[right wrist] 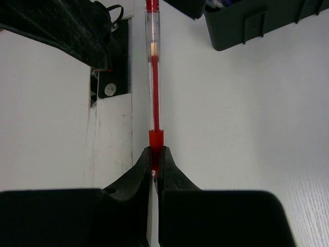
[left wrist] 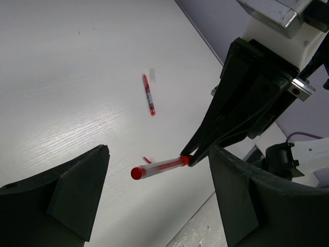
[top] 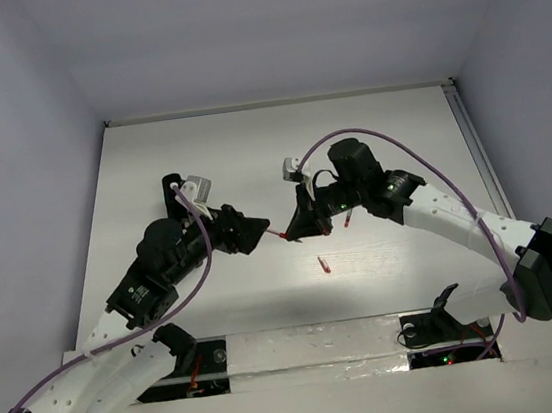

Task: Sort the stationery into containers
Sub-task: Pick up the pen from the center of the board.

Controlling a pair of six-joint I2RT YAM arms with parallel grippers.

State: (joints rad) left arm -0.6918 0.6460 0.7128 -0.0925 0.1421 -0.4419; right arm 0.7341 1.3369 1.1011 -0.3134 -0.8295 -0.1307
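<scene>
Right gripper [right wrist: 154, 154] pinched shut on the very end of a red pen [right wrist: 153, 77], which sticks out level above the table [top: 248, 139], between the two arms. Left gripper [top: 256, 232] spread wide, holding nothing. In its own wrist view the pen's free end sits between its fingers; depth is hard to judge.

Risks:
- The grip is on the pen's tip only, with a long overhang. A nudge from a left finger could swing the pen or pull it out
- If the right jaws let go before the left ones have closed, the pen drops to the table
- If the left jaws close off-line, they push the pen instead of clamping it

Count:
- Arms: two
- Red pieces, top view: three. The held pen, a loose red piece [top: 323, 264] on the table, a second red piece [top: 348, 220] beside the right wrist, partly hidden
- Black box [right wrist: 247, 20]: one, only a corner showing, well apart from the pen
</scene>
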